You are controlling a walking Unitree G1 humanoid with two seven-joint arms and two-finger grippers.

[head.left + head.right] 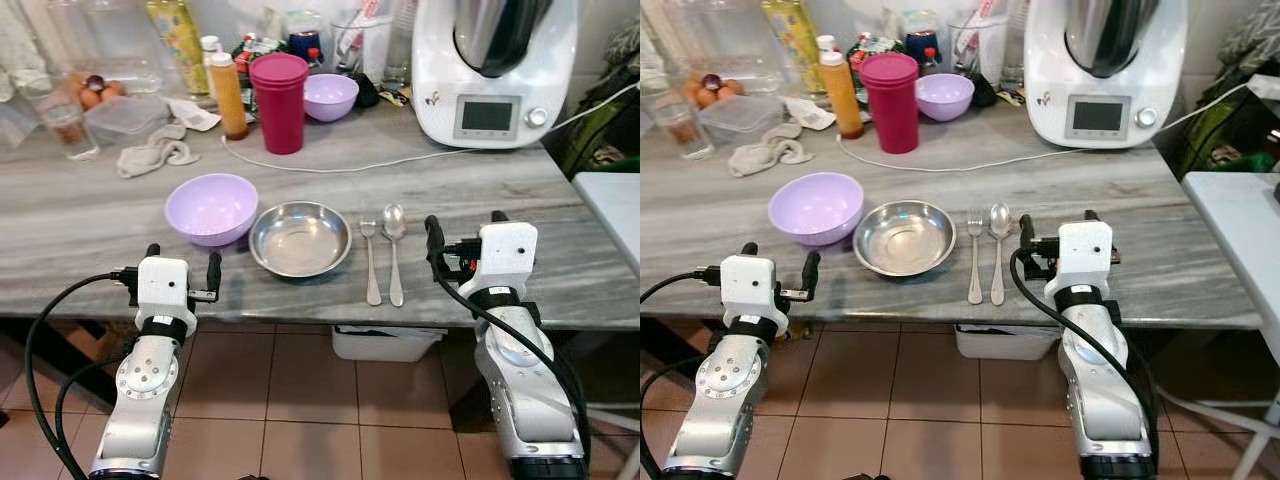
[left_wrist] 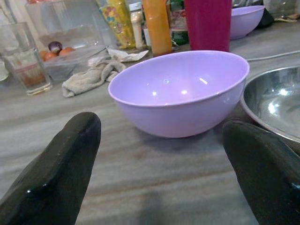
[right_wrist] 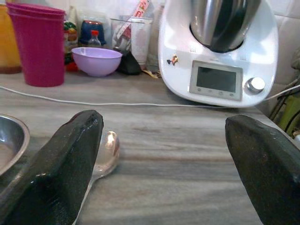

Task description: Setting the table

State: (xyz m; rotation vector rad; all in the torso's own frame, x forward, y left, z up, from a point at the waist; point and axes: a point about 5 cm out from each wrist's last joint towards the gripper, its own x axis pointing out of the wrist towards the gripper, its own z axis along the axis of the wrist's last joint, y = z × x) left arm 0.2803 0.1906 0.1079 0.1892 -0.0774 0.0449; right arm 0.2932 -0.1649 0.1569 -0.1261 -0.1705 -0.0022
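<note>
1. A place setting lies along the near edge of the grey-veined desk (image 1: pixel 80 230): a lilac bowl (image 1: pixel 211 207) on the left, a steel dish (image 1: pixel 300 238) touching or just beside it, then a fork (image 1: pixel 370 258) and a spoon (image 1: pixel 394 248) side by side to the right of the dish. The row sits where a diner would reach it, which I take as the reason for its closeness to the edge.

2. The left pincer (image 1: pixel 180 268) hovers at the near edge, just short of the lilac bowl, its two black fingers (image 2: pixel 56 168) spread wide and holding nothing. In its wrist view the bowl stands centred between them, so the arm seems lined up on that bowl.

3. The right pincer (image 1: pixel 466 236) is over the desk to the right of the cutlery, fingers (image 3: pixel 61 164) also spread wide and empty. The spoon's bowl lies just beside its left finger; bare desk lies ahead of it.

4. Spare items stand at the far side, well apart from the setting: stacked magenta cups (image 1: pixel 278 100), a second lilac bowl (image 1: pixel 330 96), an orange sauce bottle (image 1: pixel 228 95), a crumpled cloth (image 1: pixel 155 152), a drinking glass (image 1: pixel 62 125) and a white kitchen machine (image 1: pixel 495 65) with its cord (image 1: pixel 340 165) trailing across the desk.

5. Judging by the layout, no piece is missing.
</note>
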